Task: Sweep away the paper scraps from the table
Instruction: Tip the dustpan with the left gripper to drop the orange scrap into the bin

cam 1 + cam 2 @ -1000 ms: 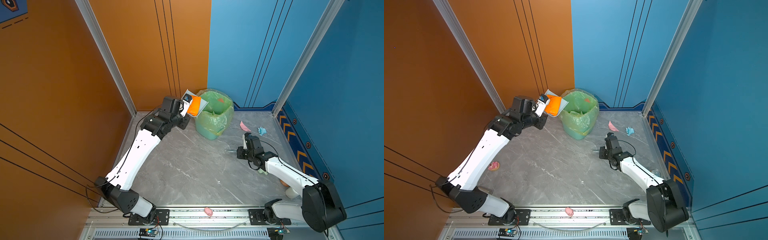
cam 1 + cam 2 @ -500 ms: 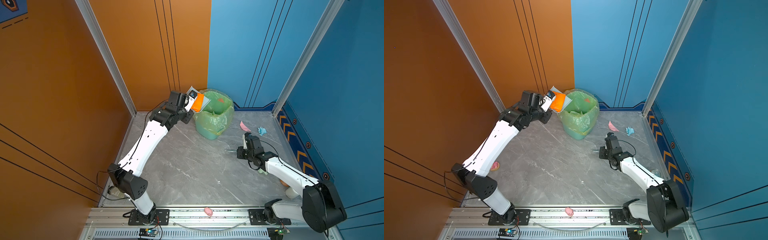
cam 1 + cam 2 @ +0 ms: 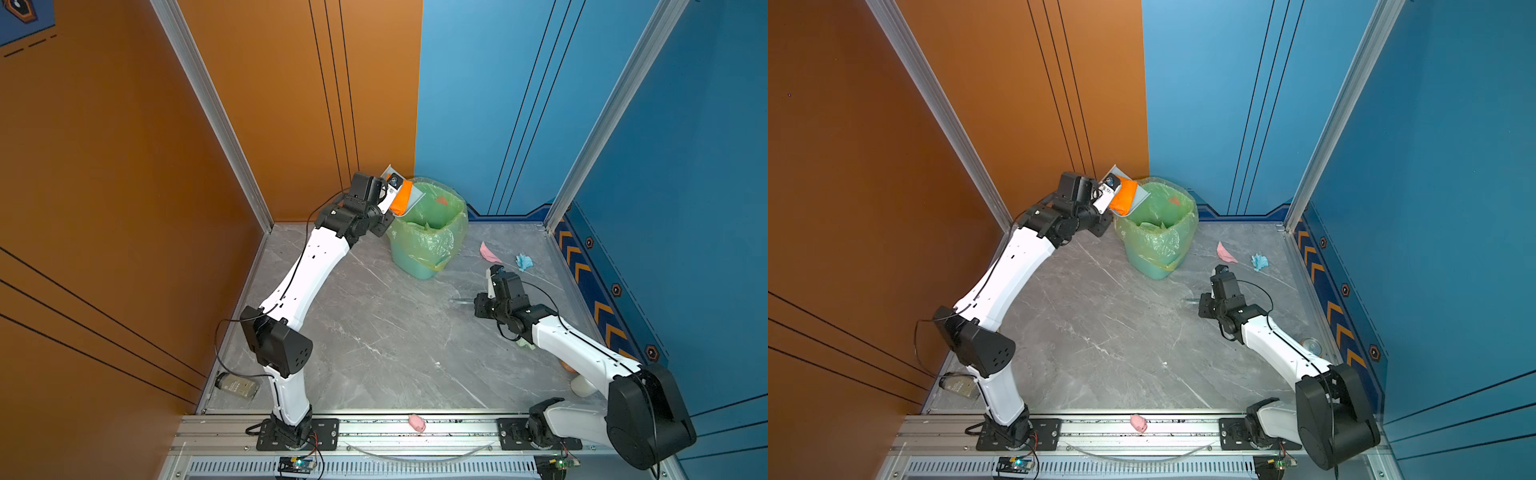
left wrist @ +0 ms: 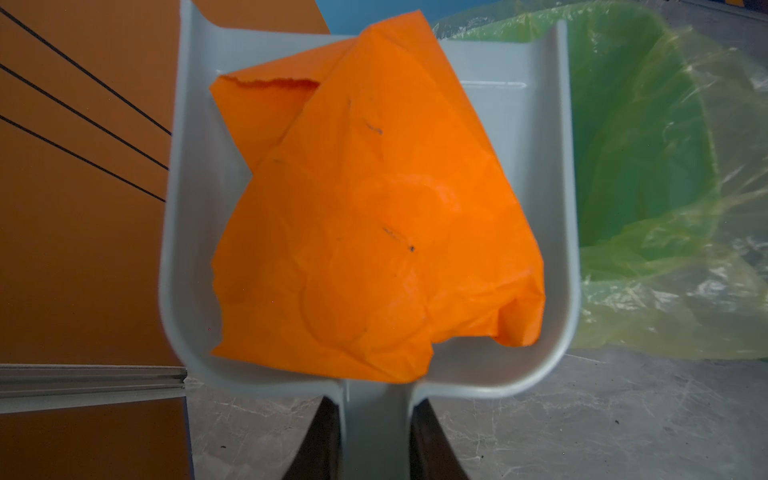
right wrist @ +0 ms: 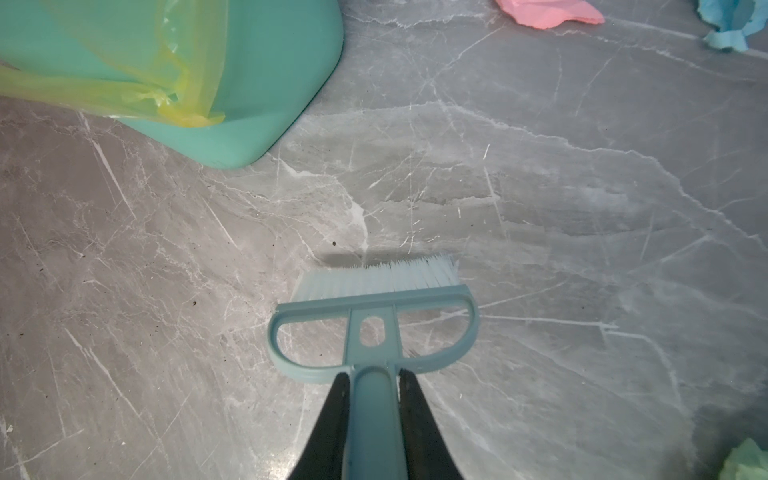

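My left hand (image 4: 376,432) is clamped on the handle of the grey dustpan (image 4: 519,124). It holds 1 orange scrap (image 4: 374,228) raised at the rim of the lined bin (image 3: 428,232), not yet tipped in. My right hand (image 5: 372,415) grips the brush (image 5: 374,299), bristles down at the tabletop (image 3: 395,332). A scrap already lies in the bin, so I judge part is done. Left to sweep: 1 pink scrap (image 3: 489,252), 1 blue scrap (image 3: 524,262) and 1 pale green scrap (image 5: 748,461).
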`<state>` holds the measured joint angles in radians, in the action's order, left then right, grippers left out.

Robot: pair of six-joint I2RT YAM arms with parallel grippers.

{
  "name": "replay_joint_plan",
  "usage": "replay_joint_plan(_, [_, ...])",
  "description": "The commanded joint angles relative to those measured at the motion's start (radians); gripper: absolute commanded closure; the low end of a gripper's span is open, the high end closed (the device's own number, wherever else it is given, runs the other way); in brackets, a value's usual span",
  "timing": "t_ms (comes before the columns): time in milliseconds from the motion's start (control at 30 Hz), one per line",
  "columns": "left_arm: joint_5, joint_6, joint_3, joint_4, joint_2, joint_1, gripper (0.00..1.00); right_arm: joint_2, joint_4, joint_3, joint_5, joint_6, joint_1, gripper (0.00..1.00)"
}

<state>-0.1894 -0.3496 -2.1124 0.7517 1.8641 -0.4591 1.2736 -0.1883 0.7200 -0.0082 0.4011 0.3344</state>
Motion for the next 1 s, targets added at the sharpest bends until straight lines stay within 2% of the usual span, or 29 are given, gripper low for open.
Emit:
replay_joint_plan(0, [-0.049, -0.058, -0.065, -0.012, 0.026, -0.010, 1.00, -0.024, 0.001, -0.016, 0.000, 0.014, -0.003, 1.00])
replay_joint_plan(333, [-0.145, -0.242, -0.156, -0.014, 0.103, -0.037, 1.00, -0.025, -0.004, -0.012, 0.000, 0.013, -0.002, 1.00])
replay_joint_plan(500, [-0.169, -0.296, -0.190, -0.014, 0.142, -0.044, 1.00, -0.025, -0.003, -0.012, 0.000, 0.014, -0.002, 1.00])
replay_joint_plan(967, [-0.260, -0.500, -0.210, -0.076, 0.195, -0.073, 1.00, -0.014, 0.002, -0.006, -0.001, 0.015, -0.003, 1.00])
